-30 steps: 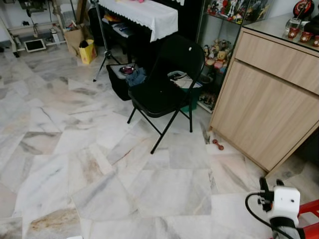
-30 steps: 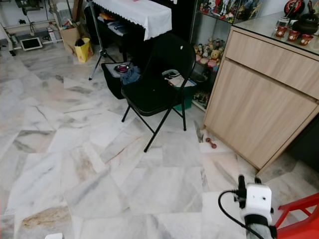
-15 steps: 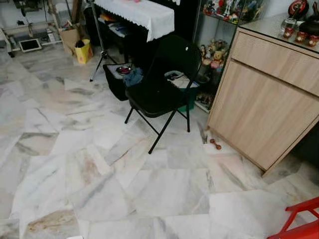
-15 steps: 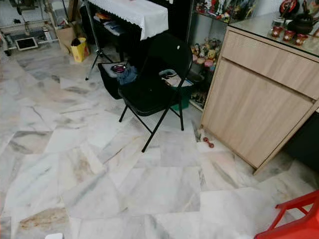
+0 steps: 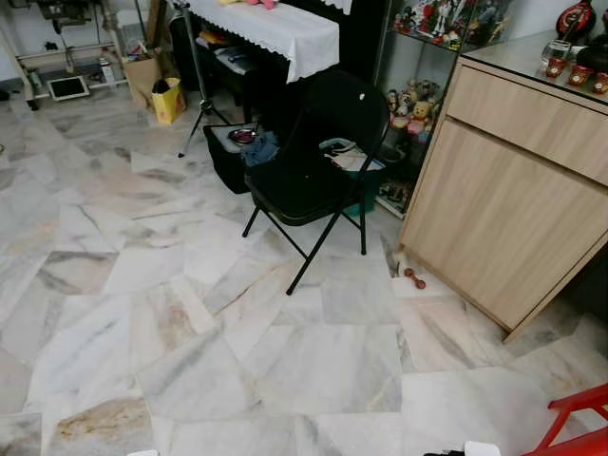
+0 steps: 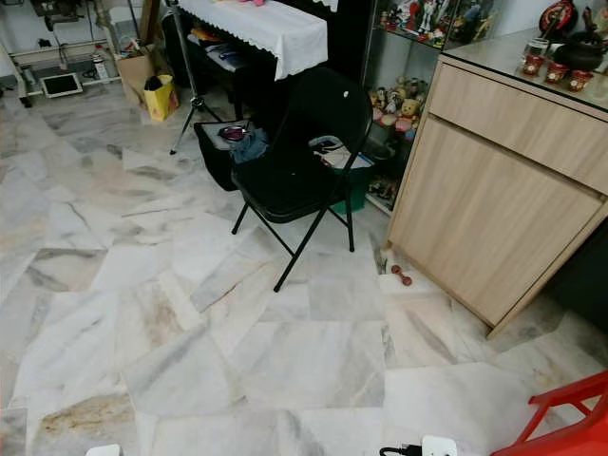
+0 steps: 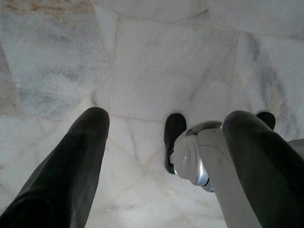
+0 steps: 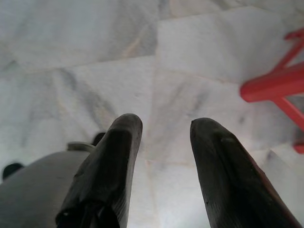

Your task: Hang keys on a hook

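Note:
My left gripper (image 7: 168, 118) hangs over the marble floor (image 5: 190, 285), open, with nothing between its two black fingers (image 7: 80, 156); my own leg and black feet lie below it. My right gripper (image 8: 166, 123) also points down at the floor, open and empty, with a red stool leg (image 8: 270, 88) close beside it. In the eye views the white top of my right wrist (image 6: 439, 446) peeks up at the lower edge.
A black folding chair (image 5: 313, 161) stands ahead in mid-floor. A wooden cabinet (image 5: 518, 199) with cups on top fills the right. A red stool (image 5: 579, 423) is at my lower right. A small red object (image 5: 415, 277) lies by the cabinet. A white-clothed table (image 5: 275, 28) and clutter stand behind.
My right wrist, raised in the eye view a second ago, has dropped to the picture's lower edge. The camera has swayed slightly; the room's things have not moved.

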### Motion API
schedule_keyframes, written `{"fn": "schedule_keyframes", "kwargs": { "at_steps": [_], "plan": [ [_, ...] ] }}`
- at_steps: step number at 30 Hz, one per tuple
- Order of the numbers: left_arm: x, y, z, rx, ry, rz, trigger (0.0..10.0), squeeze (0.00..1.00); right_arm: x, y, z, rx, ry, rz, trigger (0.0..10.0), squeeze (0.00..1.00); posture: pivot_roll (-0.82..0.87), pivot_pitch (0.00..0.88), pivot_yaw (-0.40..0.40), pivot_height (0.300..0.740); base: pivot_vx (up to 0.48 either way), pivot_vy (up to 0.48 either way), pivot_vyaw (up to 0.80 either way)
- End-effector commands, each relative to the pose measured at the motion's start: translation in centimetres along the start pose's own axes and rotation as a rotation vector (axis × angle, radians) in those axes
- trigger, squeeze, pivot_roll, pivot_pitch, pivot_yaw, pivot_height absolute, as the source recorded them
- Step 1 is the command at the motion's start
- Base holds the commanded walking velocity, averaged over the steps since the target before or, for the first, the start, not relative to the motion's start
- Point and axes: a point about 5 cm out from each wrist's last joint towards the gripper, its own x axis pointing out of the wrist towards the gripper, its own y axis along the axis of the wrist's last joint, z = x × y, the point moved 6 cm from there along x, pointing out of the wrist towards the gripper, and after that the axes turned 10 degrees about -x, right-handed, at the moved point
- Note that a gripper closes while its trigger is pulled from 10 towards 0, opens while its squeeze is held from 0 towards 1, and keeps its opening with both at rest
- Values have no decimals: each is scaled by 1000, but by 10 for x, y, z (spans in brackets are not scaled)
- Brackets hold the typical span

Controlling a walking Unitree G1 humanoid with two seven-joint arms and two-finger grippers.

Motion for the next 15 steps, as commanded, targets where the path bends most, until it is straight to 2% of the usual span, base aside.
{"fn": "schedule_keyframes", "kwargs": {
  "at_steps": [1, 7, 12, 15],
  "plan": [
    [0, -4, 0, 34, -3, -26, 10000, 0, 0, -4, -4, 10, 3, -23, 10000, 0, 166, 0, -32, 740, 0, 0, 0],
    [0, 5, -10, 71, 12, -16, 10000, 0, 0, -7, -26, 62, 24, -45, 10000, 0, 157, 0, 47, 740, 0, 0, 0],
    [-1, 7, -19, 76, 29, -14, 10000, 0, -1, -15, -27, 108, 22, -76, 10000, 0, 135, 0, 63, 740, 0, 0, 0],
    [-2, 8, -22, 73, 34, -12, 10000, 0, -2, -17, -25, 93, 33, -79, 10000, 0, 127, 0, 55, 740, 0, 0, 0]
  ]
}}
